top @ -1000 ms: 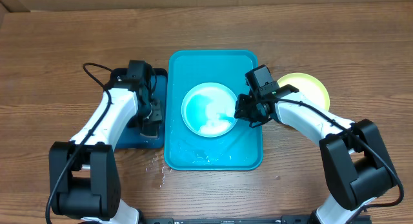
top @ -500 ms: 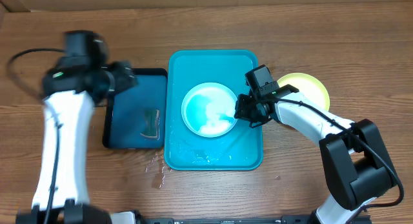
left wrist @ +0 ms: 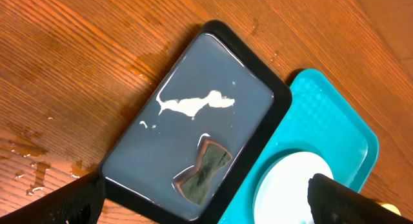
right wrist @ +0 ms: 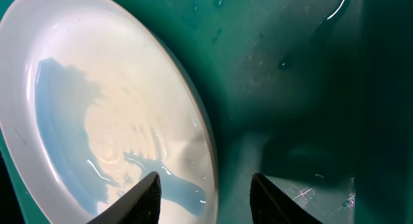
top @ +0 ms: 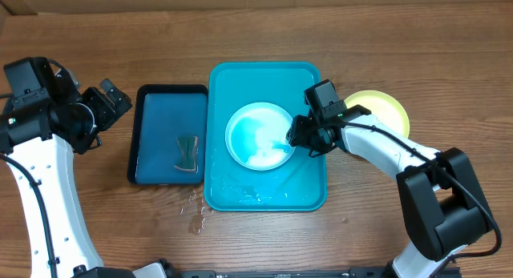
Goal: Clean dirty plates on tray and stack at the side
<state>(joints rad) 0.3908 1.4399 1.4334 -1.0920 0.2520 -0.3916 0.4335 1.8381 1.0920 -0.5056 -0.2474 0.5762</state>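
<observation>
A light blue plate (top: 259, 135) with a pale wet centre lies in the turquoise tray (top: 264, 76). My right gripper (top: 298, 140) is open, its fingers either side of the plate's right rim. In the right wrist view the gripper (right wrist: 205, 198) straddles the plate (right wrist: 97, 101) edge above the tray (right wrist: 310, 88). One yellow-green plate (top: 383, 110) sits on the table right of the tray, partly behind my right arm. My left gripper (top: 111, 103) is open and empty, raised left of the trays. The left wrist view shows that gripper (left wrist: 206, 214), the plate (left wrist: 290, 185) and the tray (left wrist: 329, 121).
A dark blue black-rimmed tray (top: 160, 118) holding water and a small green sponge (top: 187, 152) lies left of the turquoise tray. It shows in the left wrist view (left wrist: 193, 75) with the sponge (left wrist: 203, 169). Water drops (top: 195, 210) lie on the wood in front.
My left arm has lifted out of the dark blue tray and swung up and to the left, leaving the sponge lying in it. My right gripper has stayed at the plate's rim.
</observation>
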